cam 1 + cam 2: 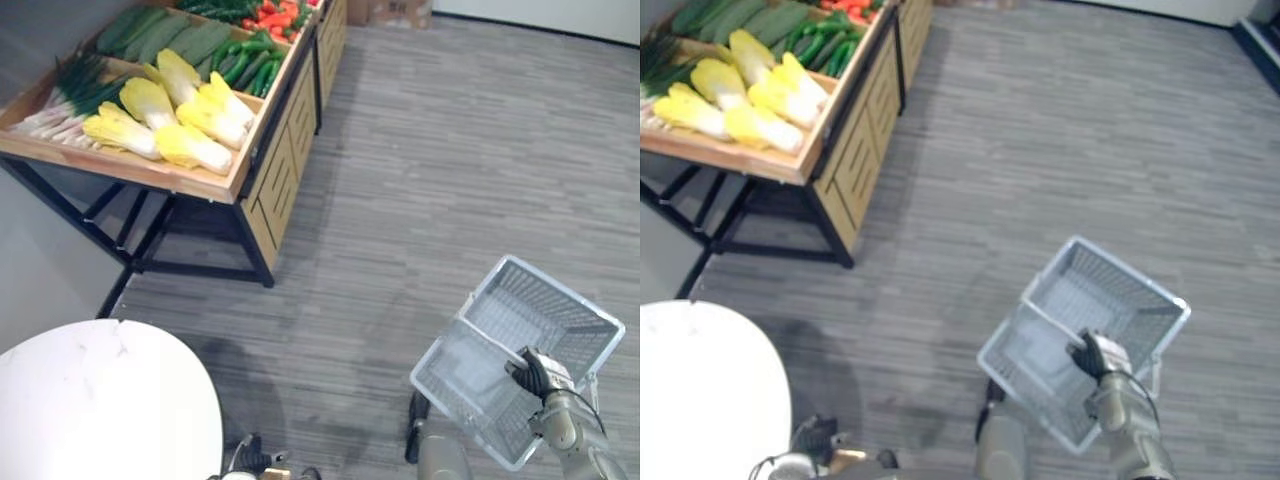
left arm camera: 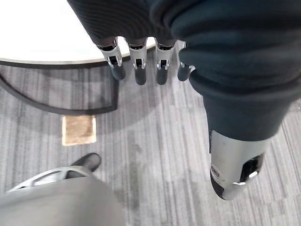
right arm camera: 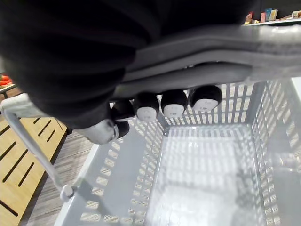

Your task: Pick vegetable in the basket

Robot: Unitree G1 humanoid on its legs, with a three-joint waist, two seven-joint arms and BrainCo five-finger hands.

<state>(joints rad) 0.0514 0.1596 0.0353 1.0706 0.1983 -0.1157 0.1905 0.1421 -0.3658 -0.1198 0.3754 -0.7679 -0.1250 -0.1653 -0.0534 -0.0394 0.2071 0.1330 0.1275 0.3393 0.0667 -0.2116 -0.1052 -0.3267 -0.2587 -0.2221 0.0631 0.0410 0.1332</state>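
Observation:
A grey plastic basket [image 1: 560, 310] hangs tilted above the carpet at the lower right, with nothing inside it [image 3: 207, 174]. My right hand [image 1: 532, 372] is shut on the basket's handle [image 3: 211, 56], its fingers [image 3: 174, 102] curled round the bar. Vegetables lie on a wooden stand [image 1: 150, 175] at the upper left: yellow-white cabbages [image 1: 170, 115], green onions [image 1: 70, 95], cucumbers [image 1: 245, 62], dark green gourds [image 1: 165, 35] and red peppers [image 1: 278, 15]. My left hand [image 2: 141, 66] hangs open by my side, fingers straight, next to a white table.
A round white table [image 1: 100, 400] stands at the lower left. The stand rests on black metal legs [image 1: 150, 235] with a slatted wooden side [image 1: 285, 165]. Grey carpet [image 1: 430, 160] stretches between the stand and the basket. A cardboard box [image 1: 395, 10] sits at the far wall.

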